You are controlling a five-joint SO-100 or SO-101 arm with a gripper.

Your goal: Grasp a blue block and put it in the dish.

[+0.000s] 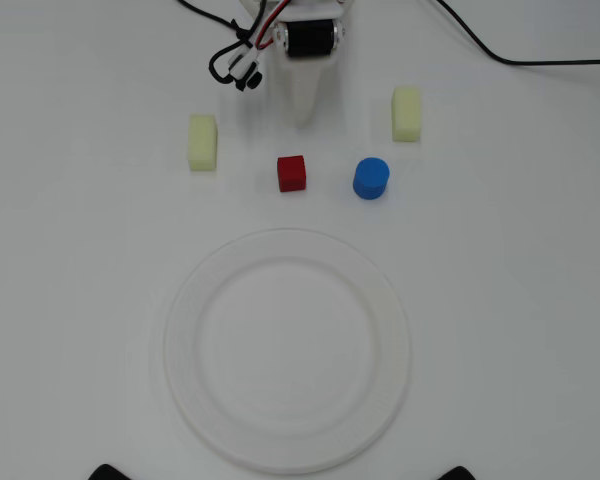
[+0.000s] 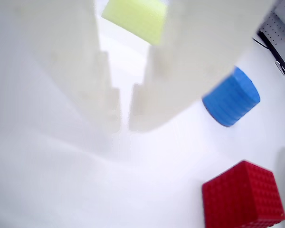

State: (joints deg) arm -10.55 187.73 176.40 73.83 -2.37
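The blue block (image 1: 371,179) is a short blue cylinder standing on the white table, above and right of the dish (image 1: 183,345), a large round white plate. In the wrist view the blue block (image 2: 231,102) lies to the right of the fingers. My white gripper (image 1: 302,112) hangs at the top centre of the overhead view, behind the red cube and left of the blue block, touching neither. In the wrist view the gripper (image 2: 124,124) has its jaws almost together with only a thin slit between them, and holds nothing.
A red cube (image 1: 292,173) sits just left of the blue block and shows in the wrist view (image 2: 242,197) at the lower right. Two pale yellow blocks (image 1: 203,142) (image 1: 407,113) flank the gripper; one shows in the wrist view (image 2: 135,18). Black cables (image 1: 540,62) run along the top.
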